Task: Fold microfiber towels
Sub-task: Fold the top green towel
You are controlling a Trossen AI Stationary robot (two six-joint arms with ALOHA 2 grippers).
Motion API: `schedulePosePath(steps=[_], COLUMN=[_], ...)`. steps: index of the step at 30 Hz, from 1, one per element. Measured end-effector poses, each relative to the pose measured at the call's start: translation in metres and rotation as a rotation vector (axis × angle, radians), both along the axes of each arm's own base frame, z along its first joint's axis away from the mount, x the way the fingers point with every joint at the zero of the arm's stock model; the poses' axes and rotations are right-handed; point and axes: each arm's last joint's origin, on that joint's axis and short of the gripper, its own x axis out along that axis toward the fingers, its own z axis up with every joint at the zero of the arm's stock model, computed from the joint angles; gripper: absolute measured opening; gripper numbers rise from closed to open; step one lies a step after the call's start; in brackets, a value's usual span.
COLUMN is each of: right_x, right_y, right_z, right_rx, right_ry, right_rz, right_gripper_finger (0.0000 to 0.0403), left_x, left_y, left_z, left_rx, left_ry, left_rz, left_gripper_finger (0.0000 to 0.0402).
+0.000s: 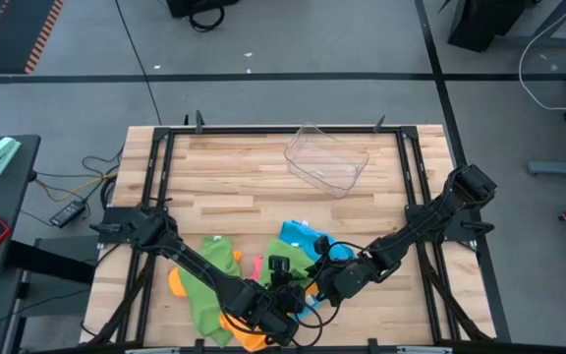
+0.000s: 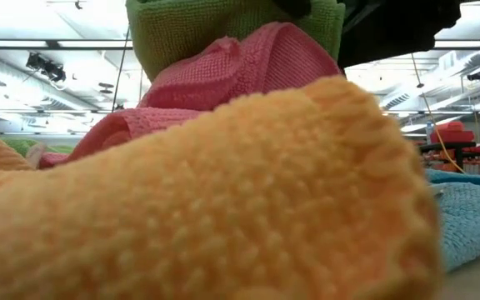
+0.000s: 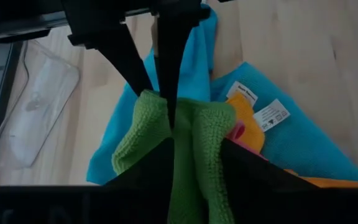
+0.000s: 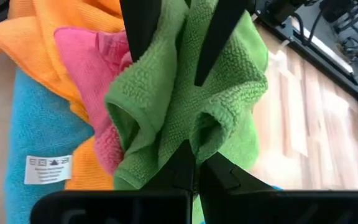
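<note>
high view: both arms reach in from the left and right sides of the wooden table point(image 1: 224, 177), meeting above a heap of towels. the left gripper point(image 1: 281, 317) and right gripper point(image 1: 324, 287) stand close together at the heap's near side. a clear tray point(image 1: 327, 157) lies well apart, toward the far edge.

left wrist view: the left fingers point(image 3: 148, 168) stand partly apart on either side of a bunched green towel point(image 3: 191, 143); whether they grip it cannot be told. the other arm's two dark fingers come in from the opposite side, pinched together on the same fold. behind it lie a blue towel point(image 3: 291, 143) with white labels and an orange towel point(image 3: 244, 118).

right wrist view: the right gripper point(image 4: 194, 163) is pressed closed on a fold of the green towel point(image 4: 185, 106), which hangs crumpled between the two grippers. a pink towel point(image 4: 95, 81) lies just beside it, over the orange towel point(image 4: 61, 25) and the blue towel point(image 4: 36, 130).

low view: the orange towel point(image 2: 198, 200) fills the foreground, with pink point(image 2: 223, 75) and green point(image 2: 182, 29) behind it.
</note>
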Motion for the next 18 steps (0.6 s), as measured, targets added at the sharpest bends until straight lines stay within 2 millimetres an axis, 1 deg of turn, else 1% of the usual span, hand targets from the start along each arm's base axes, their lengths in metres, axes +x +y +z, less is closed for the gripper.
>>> schedulePosePath(steps=[4,8,12,18], right_x=[-0.002,-0.006,-0.007,-0.003], right_y=[-0.001,-0.004,-0.002,0.001], right_z=[-0.005,-0.013,-0.013,-0.026], right_rx=[0.004,0.015,0.028,0.013], right_ry=[0.009,0.026,0.009,0.036], right_rz=[-0.005,-0.023,-0.016,0.002], right_gripper_finger=[0.0015,0.0015,0.0015,0.0015], left_x=[0.002,0.001,0.001,0.006], left_y=[-0.002,-0.007,-0.010,-0.012], left_z=[-0.005,-0.007,-0.010,-0.023], left_rx=[0.034,0.077,0.127,0.177], left_ry=[0.021,0.026,0.024,0.048], left_rz=[-0.036,-0.087,-0.107,-0.134], left_gripper_finger=[0.0099,0.0091,0.0112,0.0169])
